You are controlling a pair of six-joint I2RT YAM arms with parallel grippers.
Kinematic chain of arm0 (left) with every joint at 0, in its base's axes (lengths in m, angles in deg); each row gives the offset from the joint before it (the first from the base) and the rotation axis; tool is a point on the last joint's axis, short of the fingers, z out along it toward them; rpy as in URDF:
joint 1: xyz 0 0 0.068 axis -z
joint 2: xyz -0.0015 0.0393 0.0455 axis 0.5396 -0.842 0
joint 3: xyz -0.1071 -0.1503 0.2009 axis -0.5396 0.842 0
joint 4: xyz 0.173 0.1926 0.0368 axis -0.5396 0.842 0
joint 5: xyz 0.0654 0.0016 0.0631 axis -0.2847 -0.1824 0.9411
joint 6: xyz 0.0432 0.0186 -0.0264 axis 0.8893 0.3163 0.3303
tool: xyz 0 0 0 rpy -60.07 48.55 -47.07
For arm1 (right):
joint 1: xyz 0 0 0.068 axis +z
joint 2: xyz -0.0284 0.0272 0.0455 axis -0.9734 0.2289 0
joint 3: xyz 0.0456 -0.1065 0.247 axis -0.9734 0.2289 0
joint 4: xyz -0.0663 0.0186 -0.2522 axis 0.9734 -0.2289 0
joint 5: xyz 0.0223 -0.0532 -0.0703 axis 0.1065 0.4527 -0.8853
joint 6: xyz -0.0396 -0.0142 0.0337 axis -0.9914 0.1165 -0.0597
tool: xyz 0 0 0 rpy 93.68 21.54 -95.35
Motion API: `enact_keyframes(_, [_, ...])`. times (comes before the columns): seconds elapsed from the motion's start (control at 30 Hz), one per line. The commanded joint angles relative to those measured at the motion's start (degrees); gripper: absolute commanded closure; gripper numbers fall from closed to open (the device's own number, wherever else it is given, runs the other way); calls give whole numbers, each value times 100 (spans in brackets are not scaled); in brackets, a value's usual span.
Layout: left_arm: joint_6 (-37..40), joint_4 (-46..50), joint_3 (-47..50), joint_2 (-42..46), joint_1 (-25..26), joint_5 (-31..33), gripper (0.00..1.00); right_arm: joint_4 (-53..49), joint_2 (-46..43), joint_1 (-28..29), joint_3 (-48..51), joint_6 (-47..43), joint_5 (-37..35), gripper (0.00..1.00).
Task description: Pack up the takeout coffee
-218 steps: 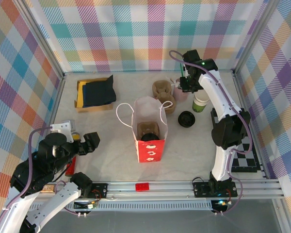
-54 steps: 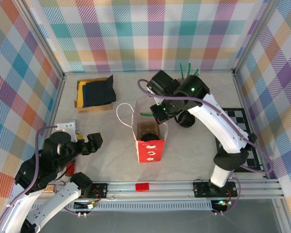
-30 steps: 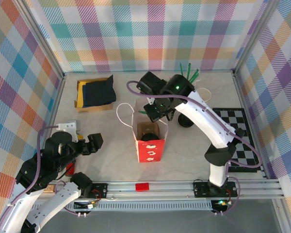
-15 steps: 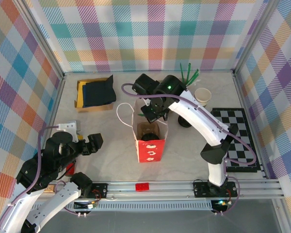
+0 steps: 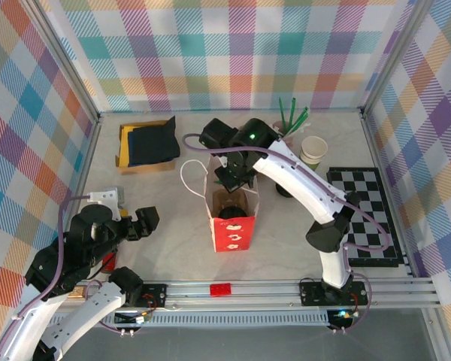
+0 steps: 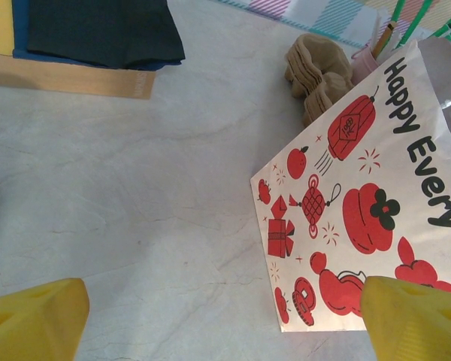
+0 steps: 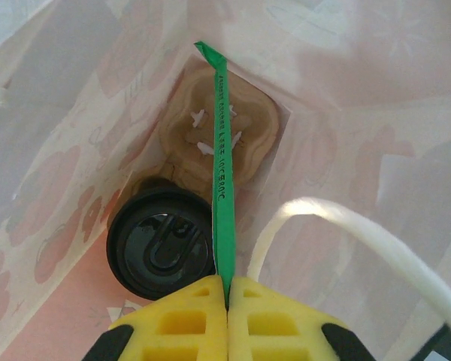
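The takeout coffee (image 7: 161,256) stands upright at the bottom of the paper bag (image 7: 60,113). Its round black lid faces up, just beside the brown cup carrier's (image 7: 252,124) empty well. Its body is hidden.

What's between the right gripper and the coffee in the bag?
In the right wrist view that gap is bare; the green straw pinched by the right gripper passes beside the takeout coffee.
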Motion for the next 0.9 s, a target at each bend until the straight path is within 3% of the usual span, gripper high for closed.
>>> enact_keyframes(0.0, [108, 86, 48, 96, -62, 66, 7, -1012, 88, 26, 40, 2, -82, 93])
enact_keyframes(0.63, [108, 150, 24, 149, -57, 111, 7, -1008, 291, 34, -12, -10, -78, 90])
enact_keyframes(0.73, [114, 166, 9, 149, -62, 134, 7, -1012, 265, 36, -34, -8, -69, 86])
enact_keyframes(0.87, [105, 153, 6, 149, -62, 120, 7, -1012, 232, 47, -82, 0, -87, 69])
